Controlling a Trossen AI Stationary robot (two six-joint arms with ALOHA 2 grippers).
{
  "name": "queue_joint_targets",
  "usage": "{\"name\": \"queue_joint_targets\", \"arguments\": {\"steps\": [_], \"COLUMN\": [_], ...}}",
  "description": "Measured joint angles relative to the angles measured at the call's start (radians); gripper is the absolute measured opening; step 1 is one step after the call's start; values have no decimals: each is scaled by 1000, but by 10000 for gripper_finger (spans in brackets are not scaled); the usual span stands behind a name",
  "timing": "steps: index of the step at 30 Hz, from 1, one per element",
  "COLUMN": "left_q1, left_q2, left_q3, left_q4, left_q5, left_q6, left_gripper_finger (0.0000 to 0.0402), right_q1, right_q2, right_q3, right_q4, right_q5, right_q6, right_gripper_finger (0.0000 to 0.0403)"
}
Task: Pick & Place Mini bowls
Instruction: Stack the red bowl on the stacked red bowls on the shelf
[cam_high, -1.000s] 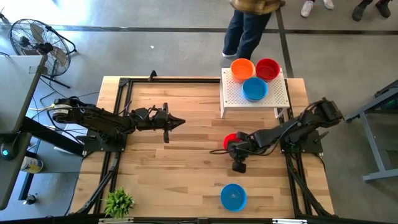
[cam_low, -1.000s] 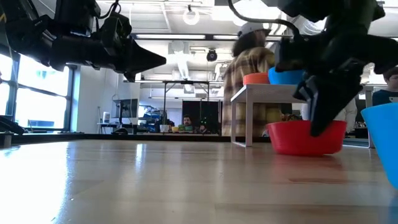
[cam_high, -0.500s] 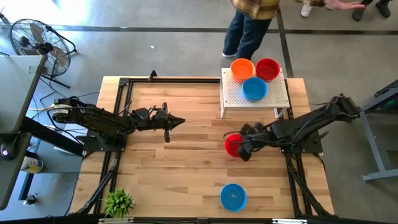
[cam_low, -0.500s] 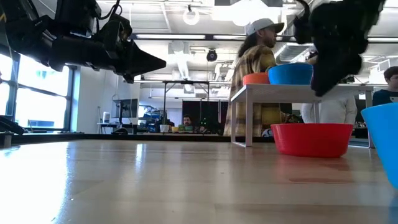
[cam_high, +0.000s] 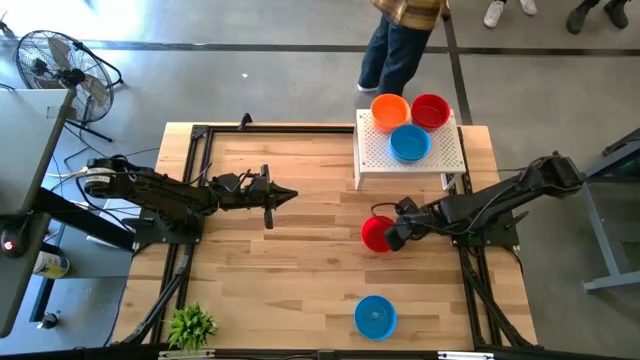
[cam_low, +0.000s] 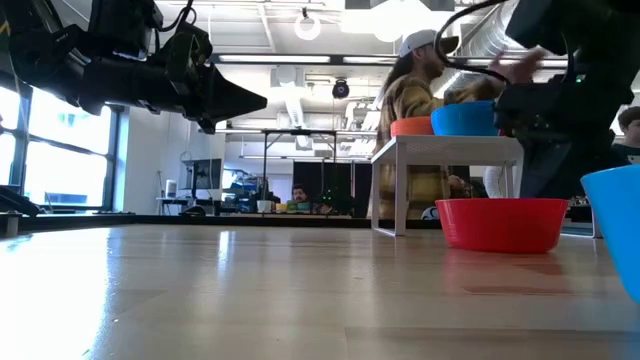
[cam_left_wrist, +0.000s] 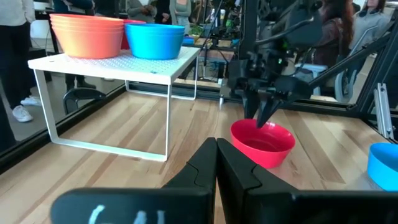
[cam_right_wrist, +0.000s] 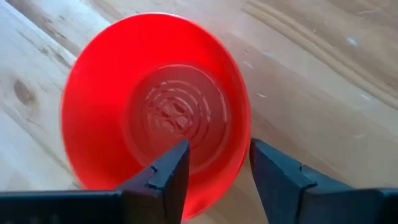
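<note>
One red bowl (cam_high: 375, 234) sat on the table (cam_high: 300, 270) just in front of the white stand (cam_high: 408, 160), and the right gripper (cam_high: 393, 236) was closing to grip it, jaws parted around its rim, so that grasp was not yet finished, while the left gripper (cam_high: 283, 195), well left of the stand, stayed clenched and empty.
</note>
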Motion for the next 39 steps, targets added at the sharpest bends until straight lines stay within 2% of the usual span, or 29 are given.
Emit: {"name": "queue_joint_targets", "arguments": {"steps": [3,8,10,14,21,25,29,33,39], "left_q1": [0,0,0,0,0,0,0,0,0], "left_q2": [0,0,0,0,0,0,0,0,0], "left_q3": [0,0,0,0,0,0,0,0,0], "left_q4": [0,0,0,0,1,7,8,8,8], "left_q5": [0,1,1,1,1,2,3,3,3], "left_q6": [0,0,0,0,0,-1,-1,-1,-1], "left_gripper_finger": [2,2,2,2,2,2,2,2,2], "right_q1": [-6,-6,-6,-6,-6,-17,-33,-62,-85], "right_q2": [0,0,0,-2,-36,-42,-33,-33,-33], "right_q3": [-11,-12,-12,-12,22,80,113,117,123], "right_q4": [17,27,32,39,51,-6,-72,-125,-153], "right_q5": [-4,-5,-8,-27,-50,-65,-104,-100,-76], "right_q6": [-13,-37,-48,-51,-85,-139,-177,-194,-265], "right_gripper_finger": [123,30,8,19,5,2,21,36,30]}}
